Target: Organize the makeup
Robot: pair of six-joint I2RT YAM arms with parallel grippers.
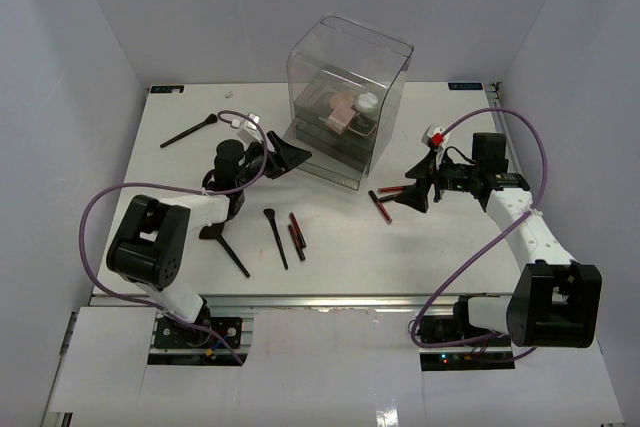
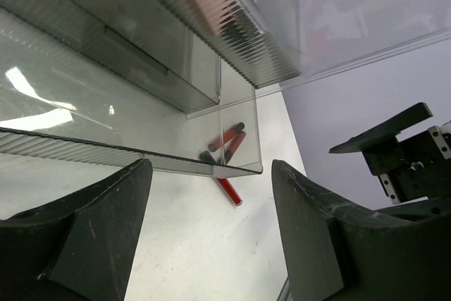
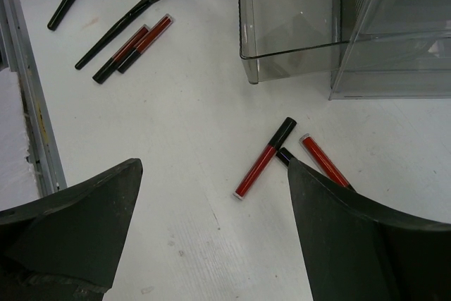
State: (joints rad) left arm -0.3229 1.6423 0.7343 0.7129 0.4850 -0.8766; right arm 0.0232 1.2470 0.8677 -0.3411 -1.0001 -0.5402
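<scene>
The makeup lies scattered on the white table (image 1: 330,267). Three red-and-black sticks (image 1: 383,204) lie just left of my right gripper (image 1: 412,185), which hangs open and empty above them. In the right wrist view those sticks (image 3: 264,158) show beside the right finger, between the gripper's (image 3: 213,174) spread fingers. Two more sticks (image 1: 296,230) and black-handled brushes (image 1: 275,237) lie at front left. My left gripper (image 1: 285,155) is open with nothing in it, at the left lower corner of the clear box (image 1: 350,97). Pink compacts (image 1: 340,107) and a white jar (image 1: 367,102) sit inside the box.
Another brush (image 1: 188,131) lies at the back left and one (image 1: 225,247) lies by the left arm. In the left wrist view the gripper (image 2: 211,174) faces the box's ribbed drawers (image 2: 141,61), with a red stick (image 2: 229,189) beyond. Purple cables loop beside both arms.
</scene>
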